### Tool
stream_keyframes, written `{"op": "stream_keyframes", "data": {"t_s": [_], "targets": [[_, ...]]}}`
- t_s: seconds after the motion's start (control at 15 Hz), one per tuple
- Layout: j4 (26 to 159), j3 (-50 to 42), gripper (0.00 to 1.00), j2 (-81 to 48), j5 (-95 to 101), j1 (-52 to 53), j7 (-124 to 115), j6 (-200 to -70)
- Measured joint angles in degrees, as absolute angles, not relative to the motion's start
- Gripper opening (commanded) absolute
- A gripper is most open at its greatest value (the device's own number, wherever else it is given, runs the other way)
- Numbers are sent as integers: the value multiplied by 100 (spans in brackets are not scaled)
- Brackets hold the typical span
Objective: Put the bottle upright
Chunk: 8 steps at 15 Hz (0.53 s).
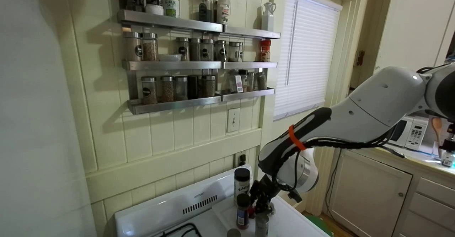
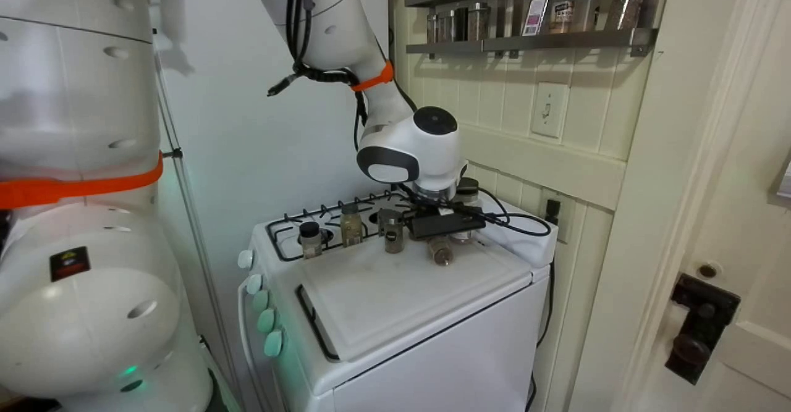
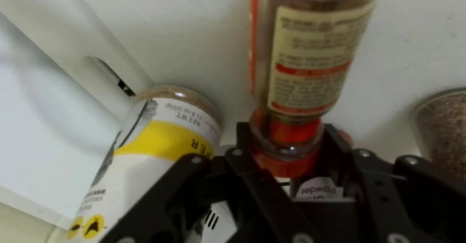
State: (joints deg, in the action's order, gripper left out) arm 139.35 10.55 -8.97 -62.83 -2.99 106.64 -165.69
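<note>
Two black fingers (image 3: 243,137), a little below the middle of the wrist view, grasp the bottle (image 3: 309,61) by its red-capped end, one finger on either side, and we see its cream label, upside down to us, running toward the top edge of the frame. Right of the middle in an exterior view, we find the bottle's round base (image 2: 442,256) just below the end of the white arm (image 2: 442,159), turned toward the camera, so the bottle leans far over and is not upright; we cannot tell whether it touches the white cover (image 2: 395,301) of the stove (image 2: 457,344). On the left of the wrist view we have a large white-labelled container (image 3: 149,173) with a yellow band, just beside the fingers, and at the right edge a jar (image 3: 446,130) of brown grains, cut off by the frame. Low in an exterior view we make out a dark-capped reddish jar (image 1: 243,212) standing upright, close to the fingers. Left of the middle in an exterior view, a black-capped jar (image 2: 311,239) and a yellowish jar (image 2: 351,227) stand upright, near each other. Across the upper middle of an exterior view we see spice jars (image 1: 149,89) on metal shelves (image 1: 174,105).
</note>
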Motion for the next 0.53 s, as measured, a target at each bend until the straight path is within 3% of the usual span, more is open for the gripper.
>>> {"op": "stream_keyframes", "data": {"t_s": [0.53], "targets": [[14391, 1011, 25, -114, -6953, -532, 10975, -16275]]}}
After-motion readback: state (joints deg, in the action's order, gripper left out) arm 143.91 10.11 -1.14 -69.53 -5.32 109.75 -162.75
